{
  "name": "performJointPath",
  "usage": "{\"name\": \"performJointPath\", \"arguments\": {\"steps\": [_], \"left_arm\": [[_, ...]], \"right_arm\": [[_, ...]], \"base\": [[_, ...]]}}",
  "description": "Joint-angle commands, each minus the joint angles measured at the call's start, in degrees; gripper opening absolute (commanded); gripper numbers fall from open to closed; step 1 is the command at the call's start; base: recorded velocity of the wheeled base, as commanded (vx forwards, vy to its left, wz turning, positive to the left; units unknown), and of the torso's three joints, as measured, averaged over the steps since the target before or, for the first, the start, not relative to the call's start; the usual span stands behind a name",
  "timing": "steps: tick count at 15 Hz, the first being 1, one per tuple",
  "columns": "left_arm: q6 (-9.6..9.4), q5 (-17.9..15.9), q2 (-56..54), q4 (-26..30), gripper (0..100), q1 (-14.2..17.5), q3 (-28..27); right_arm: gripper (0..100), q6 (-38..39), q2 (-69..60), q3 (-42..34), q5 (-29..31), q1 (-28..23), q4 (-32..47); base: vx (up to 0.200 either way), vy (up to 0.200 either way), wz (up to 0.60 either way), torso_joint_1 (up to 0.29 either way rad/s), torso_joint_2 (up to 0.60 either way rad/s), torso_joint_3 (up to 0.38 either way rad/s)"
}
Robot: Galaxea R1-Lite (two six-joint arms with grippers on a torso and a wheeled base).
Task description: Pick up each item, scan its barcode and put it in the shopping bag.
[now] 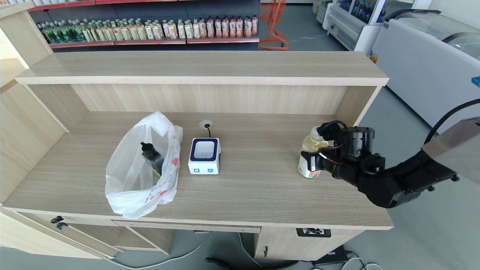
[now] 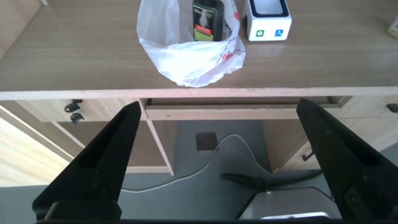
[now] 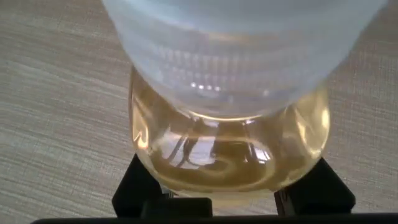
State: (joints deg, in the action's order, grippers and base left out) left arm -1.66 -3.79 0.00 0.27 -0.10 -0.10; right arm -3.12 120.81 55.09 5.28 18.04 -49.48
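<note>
A bottle of yellowish liquid (image 1: 313, 144) with a white cap stands upright at the right end of the wooden counter (image 1: 255, 191). My right gripper (image 1: 312, 164) is shut on the bottle's lower part; the right wrist view has the bottle (image 3: 230, 137) pressed between both black fingers (image 3: 134, 186). The white shopping bag (image 1: 127, 176) lies open at the left with a dark bottle (image 1: 152, 157) inside. A white barcode scanner (image 1: 204, 155) sits just right of it. My left gripper (image 2: 217, 112) hangs open in front of and above the counter's front edge, facing the bag (image 2: 186, 56) and scanner (image 2: 268, 18).
A raised wooden back wall (image 1: 202, 97) and side walls enclose the counter on three sides. The scanner's cable runs to a grommet (image 1: 205, 123) behind it. Bare counter lies between scanner and bottle. Drawers (image 2: 217, 114) sit under the front edge.
</note>
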Motion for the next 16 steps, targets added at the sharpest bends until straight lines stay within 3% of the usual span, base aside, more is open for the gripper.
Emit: {"name": "performJointPath", "arguments": {"steps": [1, 5, 7, 10, 12, 14, 16], "left_arm": [[-0.01, 0.01, 0.09, 0.00, 100, 0.01, 0.01], [-0.01, 0.01, 0.00, 0.00, 100, 0.01, 0.01], [-0.01, 0.01, 0.09, 0.00, 100, 0.01, 0.01], [-0.01, 0.01, 0.09, 0.00, 100, 0.01, 0.01], [-0.01, 0.01, 0.09, 0.00, 100, 0.01, 0.01], [-0.01, 0.01, 0.09, 0.00, 100, 0.01, 0.01], [-0.01, 0.01, 0.09, 0.00, 100, 0.01, 0.01]], "right_arm": [[0, -1.27, 0.13, 0.19, -0.01, -0.02, -0.97], [0, -6.99, -0.31, -2.53, -0.88, -0.11, -2.20], [0, -7.78, -3.56, -2.62, -8.35, -0.20, -2.73], [0, -4.53, -11.74, -2.62, -13.80, -0.29, 3.78], [0, 4.00, -21.23, -0.68, -27.69, -0.55, 15.12], [0, 13.58, -26.41, -0.07, -41.40, -0.11, 18.10], [0, 17.01, -28.70, -0.16, -46.94, 2.17, 19.60]], "base": [[0.000, 0.000, 0.00, 0.000, 0.00, 0.000], [0.000, 0.000, 0.00, 0.000, 0.00, 0.000], [0.000, 0.000, 0.00, 0.000, 0.00, 0.000], [0.000, 0.000, 0.00, 0.000, 0.00, 0.000], [0.000, 0.000, 0.00, 0.000, 0.00, 0.000], [0.000, 0.000, 0.00, 0.000, 0.00, 0.000], [0.000, 0.000, 0.00, 0.000, 0.00, 0.000]]}}
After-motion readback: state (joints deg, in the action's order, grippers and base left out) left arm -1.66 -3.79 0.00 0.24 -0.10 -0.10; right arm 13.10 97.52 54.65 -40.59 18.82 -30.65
